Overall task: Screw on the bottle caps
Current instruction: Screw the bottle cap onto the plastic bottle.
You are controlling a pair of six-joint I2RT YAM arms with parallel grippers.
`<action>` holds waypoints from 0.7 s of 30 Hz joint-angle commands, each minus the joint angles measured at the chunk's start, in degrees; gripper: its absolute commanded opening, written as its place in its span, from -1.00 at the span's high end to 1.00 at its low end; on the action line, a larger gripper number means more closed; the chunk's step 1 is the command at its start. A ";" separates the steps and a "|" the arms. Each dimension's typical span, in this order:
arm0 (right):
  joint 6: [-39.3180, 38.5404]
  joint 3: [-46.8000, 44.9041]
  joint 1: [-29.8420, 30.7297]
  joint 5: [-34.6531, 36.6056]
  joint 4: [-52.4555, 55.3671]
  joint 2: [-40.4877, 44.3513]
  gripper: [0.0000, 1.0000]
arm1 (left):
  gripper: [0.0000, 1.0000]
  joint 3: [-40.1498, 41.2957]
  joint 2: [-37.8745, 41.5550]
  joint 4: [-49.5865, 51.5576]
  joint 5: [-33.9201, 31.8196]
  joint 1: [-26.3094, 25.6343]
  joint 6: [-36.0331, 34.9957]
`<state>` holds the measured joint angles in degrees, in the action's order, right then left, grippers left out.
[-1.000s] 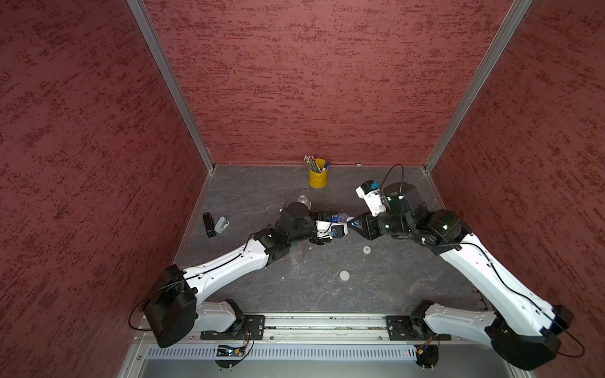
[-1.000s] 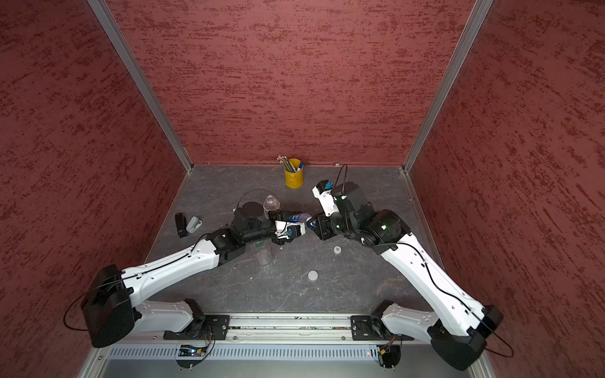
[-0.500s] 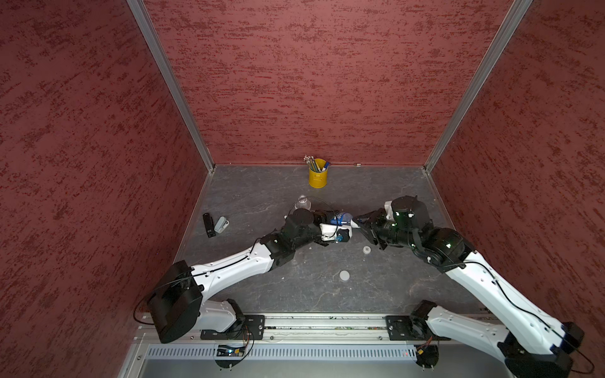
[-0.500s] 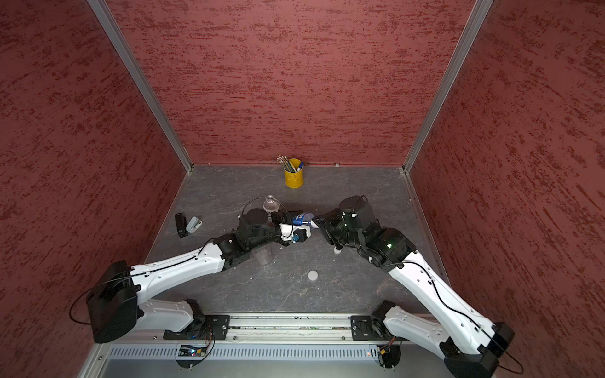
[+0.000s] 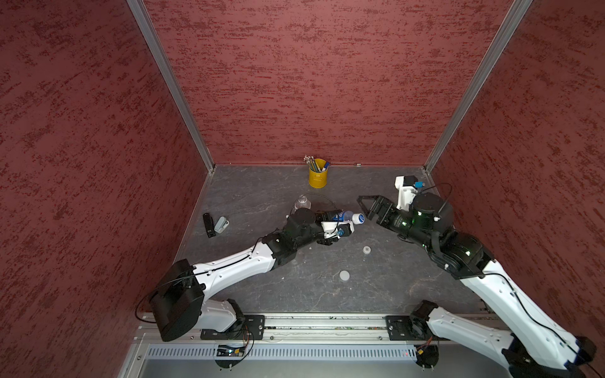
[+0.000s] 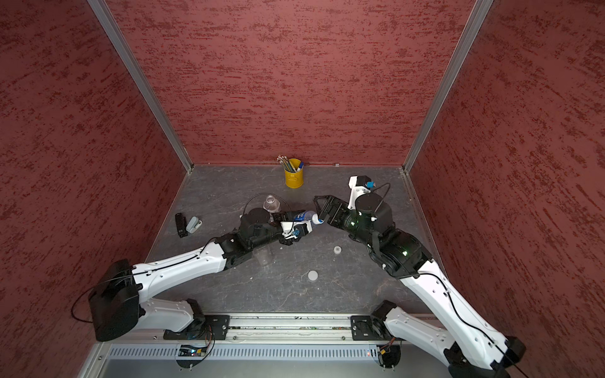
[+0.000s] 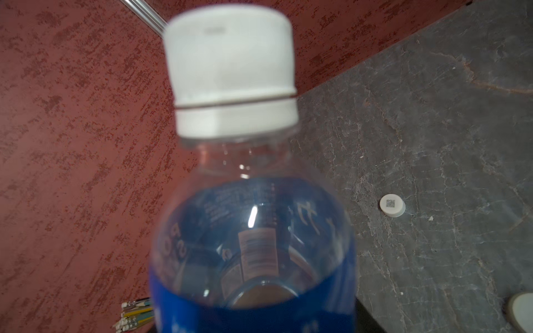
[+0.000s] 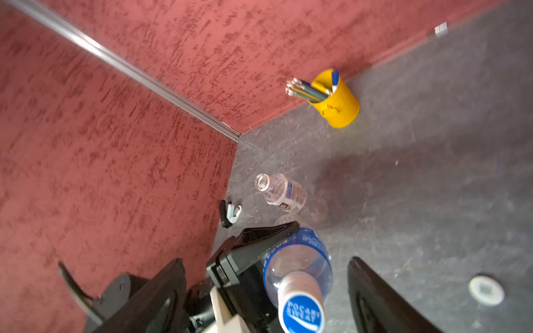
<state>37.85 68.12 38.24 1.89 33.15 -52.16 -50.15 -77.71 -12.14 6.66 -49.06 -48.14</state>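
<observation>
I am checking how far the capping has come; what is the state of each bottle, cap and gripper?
blue-labelled bottle: cap on, held.
blue-and-white cap: on that bottle.
white-labelled bottle: upright, uncapped.
plain clear bottle: partly hidden, state unclear.
small marked cap: loose on table.
wide white cap: loose on table.
left gripper: shut on blue-labelled bottle.
right gripper: open, empty.

The blue-labelled bottle (image 7: 253,230) is blurred, its base cut off; apart from it, the wide white cap (image 7: 520,312) is half cropped.
</observation>
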 commanded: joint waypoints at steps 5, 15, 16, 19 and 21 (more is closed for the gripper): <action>-49.92 5.86 -0.96 -14.15 11.48 -2.70 -0.95 | -0.05 -3.93 1.49 7.13 12.43 2.90 5.68; -87.12 22.93 -1.68 -18.49 38.16 -13.05 -0.77 | -0.05 -6.69 2.65 17.36 22.59 6.68 0.65; -88.96 23.93 -1.69 -17.73 38.90 -14.06 -0.76 | -0.05 -7.07 2.65 18.07 23.05 6.83 -0.07; -94.15 24.60 -1.68 -17.33 38.21 -15.19 -0.72 | -0.05 -8.31 2.15 20.29 24.58 7.15 -1.74; -96.22 24.97 -1.70 -17.78 36.63 -15.75 -0.62 | -0.04 -8.52 2.04 20.32 25.68 7.22 -2.18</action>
<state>-50.26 91.50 36.91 -14.46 67.33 -67.44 -56.95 -76.38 5.61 28.73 -42.11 -48.36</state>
